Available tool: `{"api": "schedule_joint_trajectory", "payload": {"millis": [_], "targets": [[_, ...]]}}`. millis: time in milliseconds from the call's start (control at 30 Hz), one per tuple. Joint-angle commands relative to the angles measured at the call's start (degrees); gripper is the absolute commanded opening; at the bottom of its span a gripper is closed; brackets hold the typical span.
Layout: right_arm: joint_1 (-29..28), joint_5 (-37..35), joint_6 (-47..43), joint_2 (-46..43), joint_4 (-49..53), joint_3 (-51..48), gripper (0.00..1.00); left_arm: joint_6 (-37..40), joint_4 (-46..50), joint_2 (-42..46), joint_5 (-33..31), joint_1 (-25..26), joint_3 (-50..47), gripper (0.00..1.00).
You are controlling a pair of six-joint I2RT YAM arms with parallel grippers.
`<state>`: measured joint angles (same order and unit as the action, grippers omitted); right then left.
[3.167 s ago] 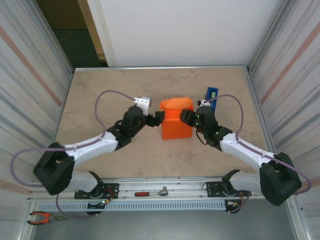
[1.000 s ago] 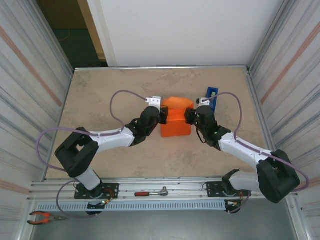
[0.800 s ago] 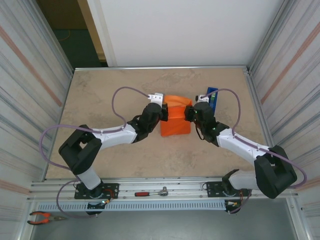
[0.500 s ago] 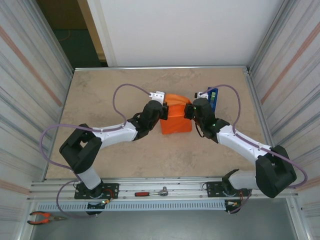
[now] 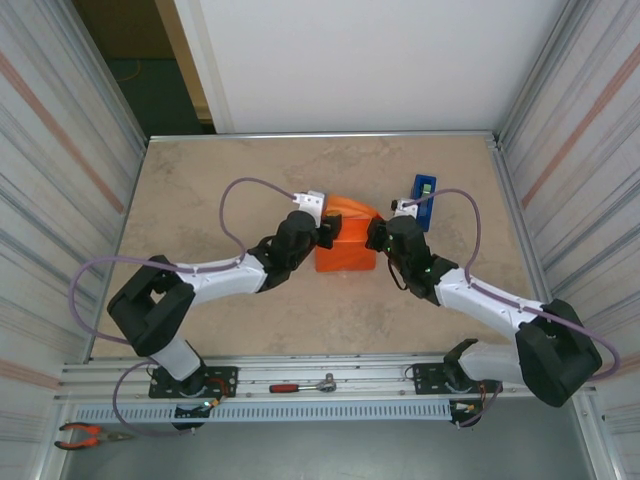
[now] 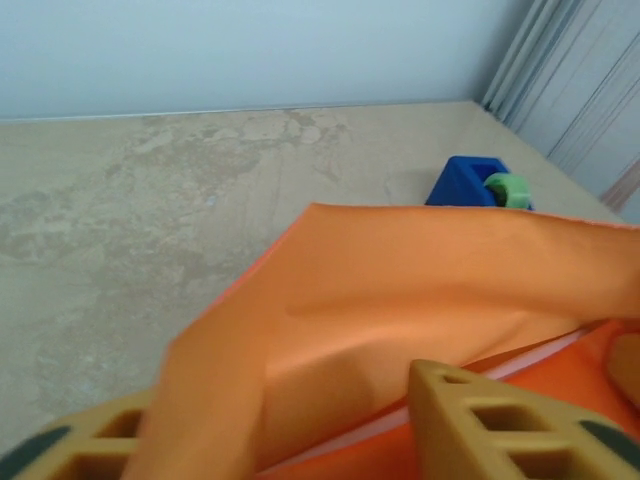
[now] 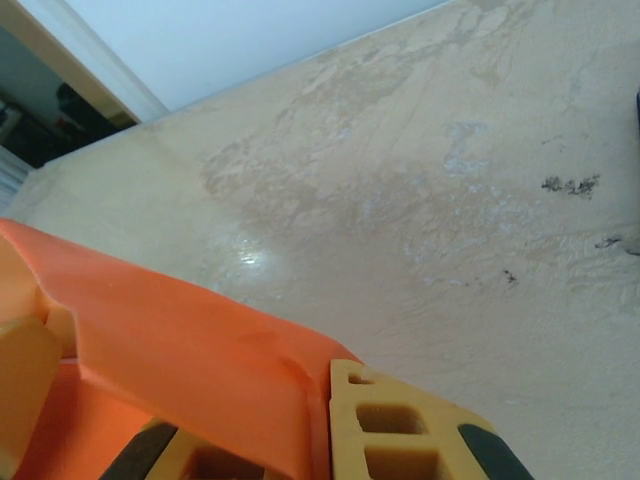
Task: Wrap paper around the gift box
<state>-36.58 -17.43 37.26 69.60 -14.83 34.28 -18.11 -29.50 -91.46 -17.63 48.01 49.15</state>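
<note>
Both arms reach inward over the tabletop, elbows bent outward. The left end effector is released, its fingers apart around a loose flap. The right end effector grasps a fold. The paper, bright orange and creased, sits block-shaped between them at mid-tabletop.

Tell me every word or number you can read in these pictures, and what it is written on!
None: there are no words, numbers or signs to read anywhere.
The orange paper is plain, with nothing printed on it.
The blue holder shows no label.
The dark specks on the table are smudges, not letters.
</note>
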Motion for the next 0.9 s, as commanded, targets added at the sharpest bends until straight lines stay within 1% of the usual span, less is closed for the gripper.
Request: {"api": "schedule_joint_trajectory", "payload": {"millis": [0, 33, 133, 300, 400, 467, 633, 667, 700, 733, 800, 867], "targets": [[-1.62, 0.22, 1.77, 0.15, 5.30, -2.73, 0.00, -2.11, -2.15, 4.71, 0.54, -0.18, -1.80, 0.62], [-1.60, 0.05, 1.77, 0.07, 5.49, -2.64, 0.00, -2.74, -2.66, 5.65, 0.13, -0.28, -2.44, 0.66], [-1.58, -0.19, 1.99, -0.17, 5.82, -2.73, 0.00, -4.09, -3.11, 7.23, -0.01, -0.33, -3.52, 0.70], [-1.72, 0.12, 2.42, 0.02, 6.09, -2.68, 0.00, -5.49, -4.02, 6.06, -0.02, 0.30, -3.81, 0.73], [-1.66, 0.29, 2.56, -0.01, 7.16, -2.09, 0.00, -5.16, -4.34, 4.69, -1.39, 1.54, -3.60, 0.74], [-1.71, 0.39, 2.42, -0.18, 7.69, -1.79, 0.00, -4.58, -3.51, 3.41, -3.61, 2.30, -3.10, 0.73], [-1.42, 2.01, 1.14, -0.91, 10.72, 0.67, 0.00, -4.57, 0.14, 0.48, -12.14, 3.60, -2.61, 0.73], [-1.14, 2.63, 0.75, -1.20, 11.60, 1.22, 0.05, -4.66, 0.74, 0.16, -12.92, 3.63, -2.70, 0.73], [-0.47, 3.69, 0.40, -1.85, 12.69, 2.07, 0.18, -4.89, 1.70, -0.08, -13.78, 3.67, -2.59, 0.72], [0.34, 5.08, 0.04, -2.77, 13.57, 2.78, 0.36, -4.94, 2.87, -0.21, -14.38, 3.87, -2.40, 0.71], [2.08, 7.66, -0.25, -4.57, 15.55, 4.16, 0.67, -4.62, 4.13, -0.06, -15.27, 4.17, -2.38, 0.70], [3.64, 9.23, -0.62, -6.28, 17.61, 5.42, 0.92, -4.31, 4.50, 0.38, -15.67, 4.52, -2.68, 0.69]]}}
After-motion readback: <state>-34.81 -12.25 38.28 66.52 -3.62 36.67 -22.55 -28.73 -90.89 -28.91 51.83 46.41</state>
